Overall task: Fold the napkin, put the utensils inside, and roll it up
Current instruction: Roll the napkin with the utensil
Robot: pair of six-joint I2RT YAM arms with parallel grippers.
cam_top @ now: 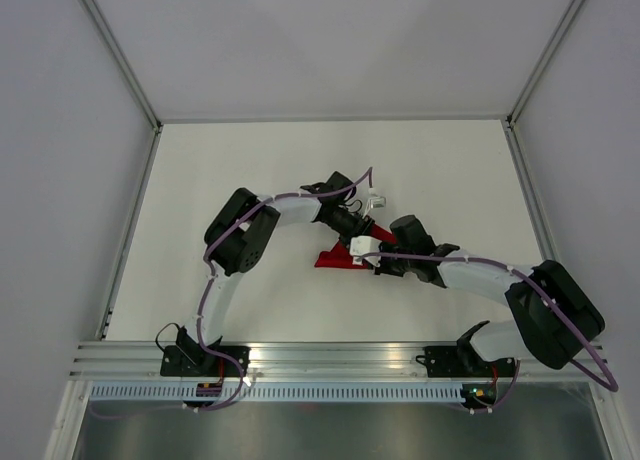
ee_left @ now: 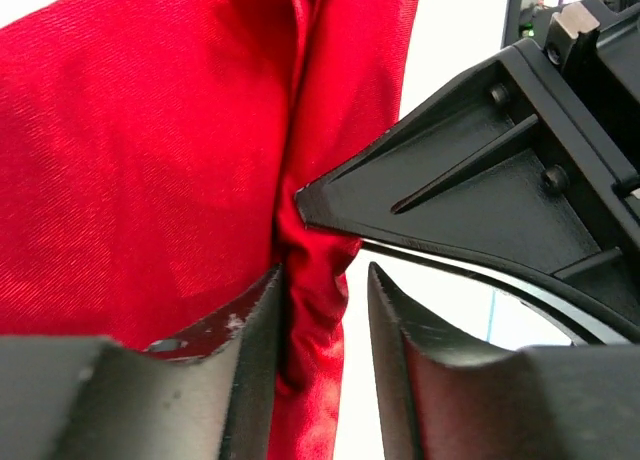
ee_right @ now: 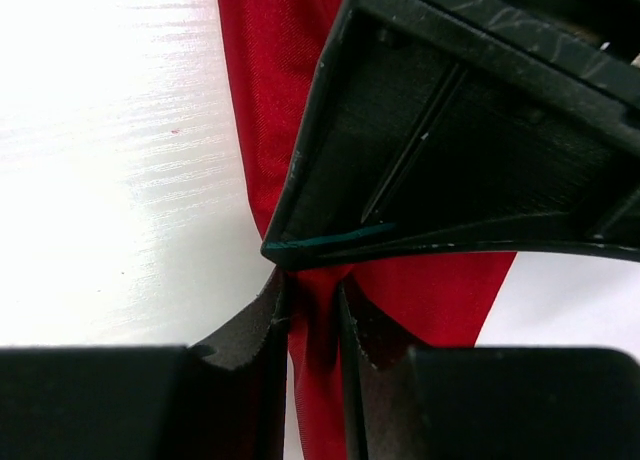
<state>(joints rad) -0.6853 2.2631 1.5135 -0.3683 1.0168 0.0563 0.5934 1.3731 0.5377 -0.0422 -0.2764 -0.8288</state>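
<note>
The red napkin [cam_top: 332, 259] is bunched up near the middle of the white table, between the two wrists. In the right wrist view my right gripper [ee_right: 313, 280] is shut on a narrow gathered fold of the napkin [ee_right: 270, 100]. The black fingers of my left gripper [ee_right: 440, 150] cross just above that grip. In the left wrist view my left gripper [ee_left: 325, 270] is open. The napkin [ee_left: 150, 150] hangs between its jaws, against the left finger [ee_left: 255, 320] only, with bright table showing beside the right one. The right gripper's finger [ee_left: 470, 190] pokes in from the right. The utensils are out of view.
The white table [cam_top: 250, 180] is boxed in by grey walls on the left, right and far sides. An aluminium rail [cam_top: 330, 355] with both arm bases runs along the near edge. The two arms meet over the table's centre.
</note>
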